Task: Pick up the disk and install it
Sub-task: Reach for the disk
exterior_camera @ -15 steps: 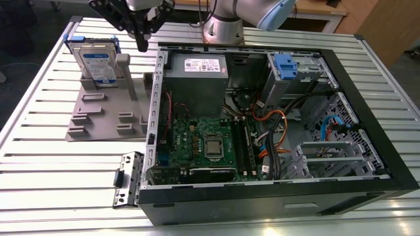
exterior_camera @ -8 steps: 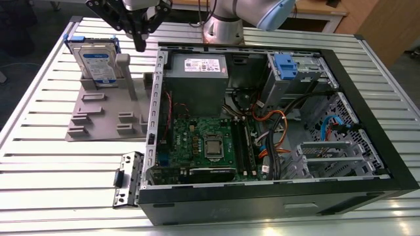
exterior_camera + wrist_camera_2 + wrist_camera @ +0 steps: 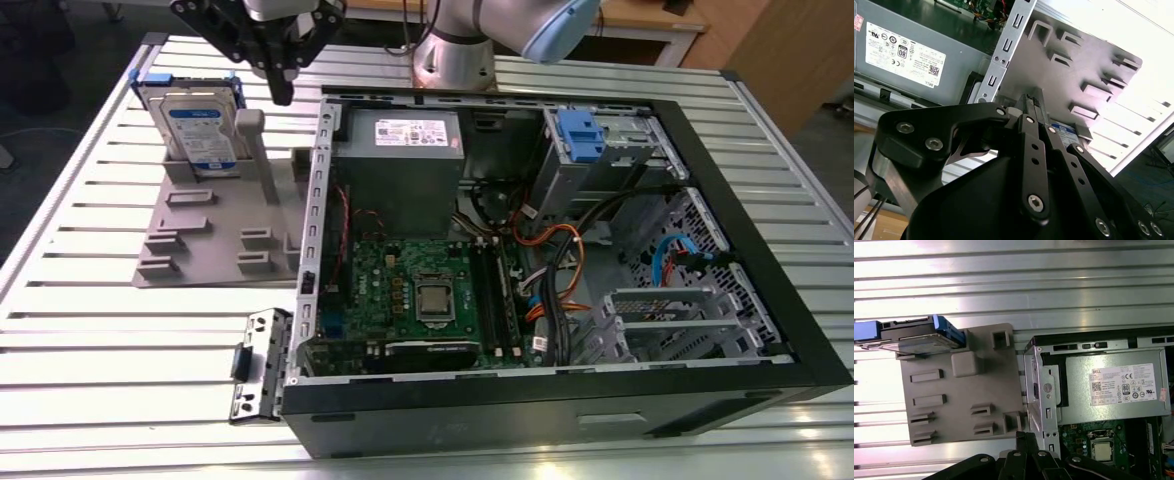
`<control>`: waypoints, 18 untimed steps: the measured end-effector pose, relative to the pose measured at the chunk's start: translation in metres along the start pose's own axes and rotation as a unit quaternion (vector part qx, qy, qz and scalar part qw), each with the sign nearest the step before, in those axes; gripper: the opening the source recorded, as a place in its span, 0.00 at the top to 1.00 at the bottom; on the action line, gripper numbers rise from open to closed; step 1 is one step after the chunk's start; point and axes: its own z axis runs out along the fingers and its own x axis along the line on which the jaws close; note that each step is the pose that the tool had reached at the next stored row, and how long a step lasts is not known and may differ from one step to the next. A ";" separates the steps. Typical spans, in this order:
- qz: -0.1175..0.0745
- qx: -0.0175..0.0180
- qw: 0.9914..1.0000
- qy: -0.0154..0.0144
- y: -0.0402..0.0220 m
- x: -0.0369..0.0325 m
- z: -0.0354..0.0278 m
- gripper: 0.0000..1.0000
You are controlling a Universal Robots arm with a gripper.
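On the surface point(image 3: 80, 330), toward the exterior view's left: a slotted holder point(image 3: 214, 235), the disk point(image 3: 198, 125) upright at its far end. Just beside it, rightward: an open computer case point(image 3: 763, 270). Inside: power supply point(image 3: 398, 150) far left, drive cage point(image 3: 594, 150) to its right, motherboard point(image 3: 414, 290) nearer. Above the holder's far edge, beside the disk: the gripper point(image 3: 280, 92).

Disk point(image 3: 198, 125): flat silver rectangle with a white-and-blue label, framed by a blue plastic bracket. Stands upright on one edge in a slot at one end of the grey holder point(image 3: 214, 235), label face open to the exterior view. Sits outside the computer case point(image 3: 534, 410), on the exterior view's left of it. Seen edge-on in the first wrist view.
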 end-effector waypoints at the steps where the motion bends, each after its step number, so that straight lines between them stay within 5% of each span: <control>1: 0.000 0.000 1.000 0.000 0.0000 0.0003 0.0000 0.90; 18: 0.000 0.000 1.000 0.000 -0.0007 0.0093 -0.0003 0.90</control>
